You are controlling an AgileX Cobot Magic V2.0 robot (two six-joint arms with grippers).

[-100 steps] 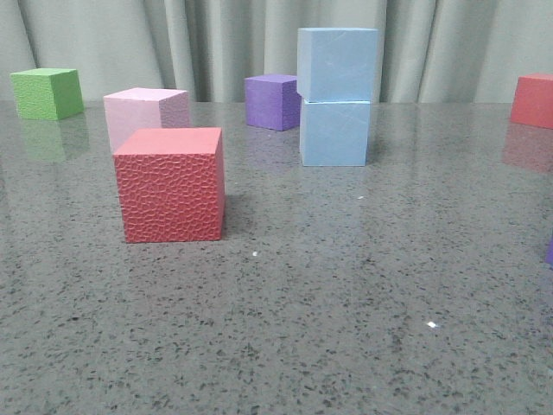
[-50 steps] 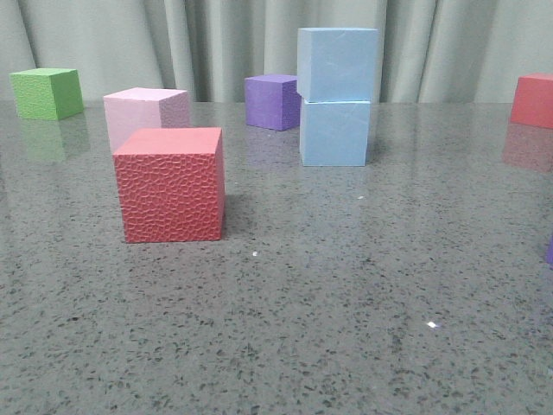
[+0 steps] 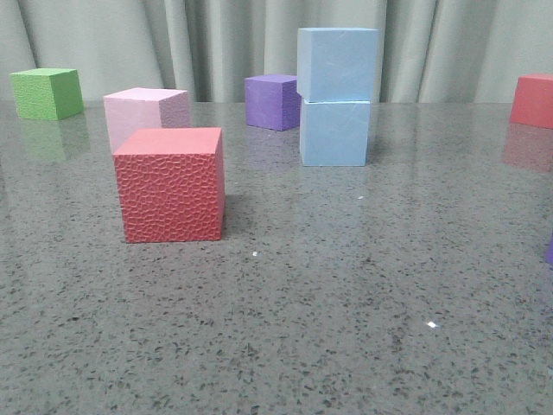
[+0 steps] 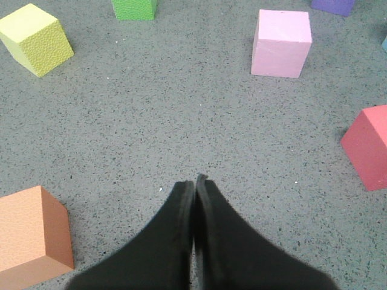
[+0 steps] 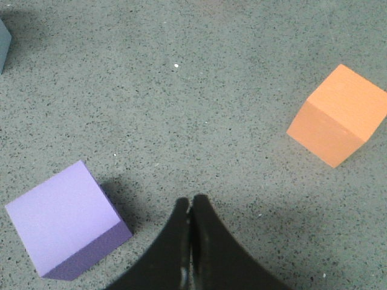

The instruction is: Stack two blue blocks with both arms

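Grey speckled table fills the front view, w/ pleated curtain behind it. Towards the back, slightly right of centre, the two blue blocks stand stacked: upper blue block sits on lower blue block, faces roughly aligned (upper one overhangs a touch at the left edge). No arm touches them. Red textured cube is nearest the camera, left of centre; pink cube just behind it, purple cube behind and left of the stack, green cube far left, another red cube at the right edge.

Left end effector: fingers pressed together, holding nothing, above bare table; yellow cube and orange cube lie apart from it.

Right end effector: fingers also closed tight, empty; lilac cube near it on one side, orange block well apart on the other.
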